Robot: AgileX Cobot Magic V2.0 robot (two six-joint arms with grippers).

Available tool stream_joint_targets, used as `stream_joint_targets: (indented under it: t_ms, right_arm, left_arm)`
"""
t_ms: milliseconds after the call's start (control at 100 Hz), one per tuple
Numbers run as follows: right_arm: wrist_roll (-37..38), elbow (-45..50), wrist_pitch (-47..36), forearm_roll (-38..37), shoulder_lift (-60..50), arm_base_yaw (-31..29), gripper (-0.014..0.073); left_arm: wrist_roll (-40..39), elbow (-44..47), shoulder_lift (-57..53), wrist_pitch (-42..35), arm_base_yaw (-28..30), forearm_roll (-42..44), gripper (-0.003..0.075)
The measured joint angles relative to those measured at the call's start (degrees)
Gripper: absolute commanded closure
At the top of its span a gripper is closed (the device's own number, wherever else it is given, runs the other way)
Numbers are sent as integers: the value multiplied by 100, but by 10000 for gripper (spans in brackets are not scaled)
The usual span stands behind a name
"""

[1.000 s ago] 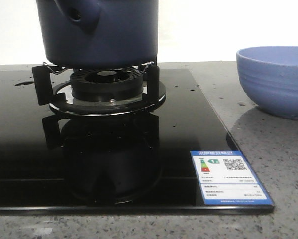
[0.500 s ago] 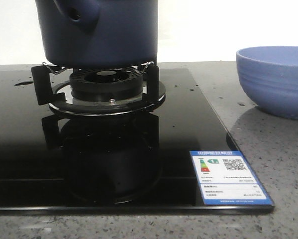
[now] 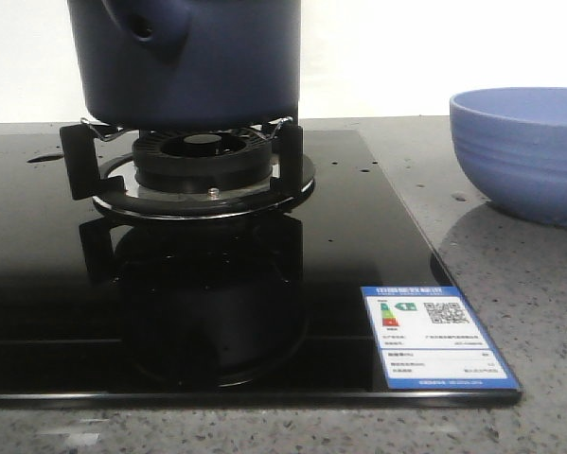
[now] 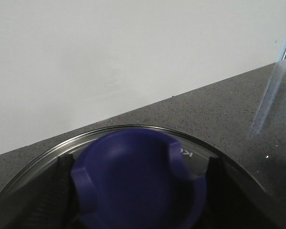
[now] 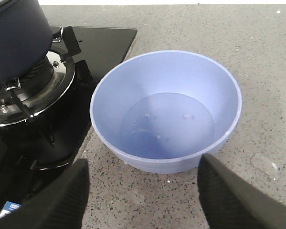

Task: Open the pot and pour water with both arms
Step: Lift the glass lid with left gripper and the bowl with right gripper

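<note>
1. The pot (image 3: 190, 61), dark navy, sits on the burner's pan supports (image 3: 79, 161) of the black glass cooktop (image 3: 37, 284), at the 11 o'clock part of the front view. Its stubby tubular handle (image 3: 150, 21) points toward the camera.
2. The burner (image 3: 203, 161) is visible under the pot base; no flame is evident.
3. A periwinkle bowl (image 5: 166, 112) stands on the speckled grey countertop (image 5: 257, 52), at 3 o'clock from the cooktop and clear of its edge. It holds a shallow pool of water with a few bubbles.
4. An energy label (image 3: 436, 336) is stuck on the cooktop's near corner at 5 o'clock.
5. Left gripper (image 4: 138, 191): its dark fingers (image 4: 54, 191) flank a blue knob (image 4: 138, 181) on a glass lid (image 4: 219, 157); contact cannot be confirmed, so its state cannot be told.
6. Right gripper (image 5: 143, 191): released, fingers (image 5: 228, 195) spread wide, hovering above the bowl's near side, gripping nothing.
</note>
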Motion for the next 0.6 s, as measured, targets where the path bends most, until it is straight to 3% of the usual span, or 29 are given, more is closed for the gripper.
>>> stream_joint_targets:
  t_ms: [220,460,600]
  right_arm:
    - [0,0,0,0,0,0,155]
    - [-15,0,-8,0,0,0,155]
    - [-15,0,-8,0,0,0,155]
  left_arm:
    - [0,0,112,-44,0,13,211]
    - [0,0,112,-180,0,28,380]
    - [0,0,112,-180,0,28,392]
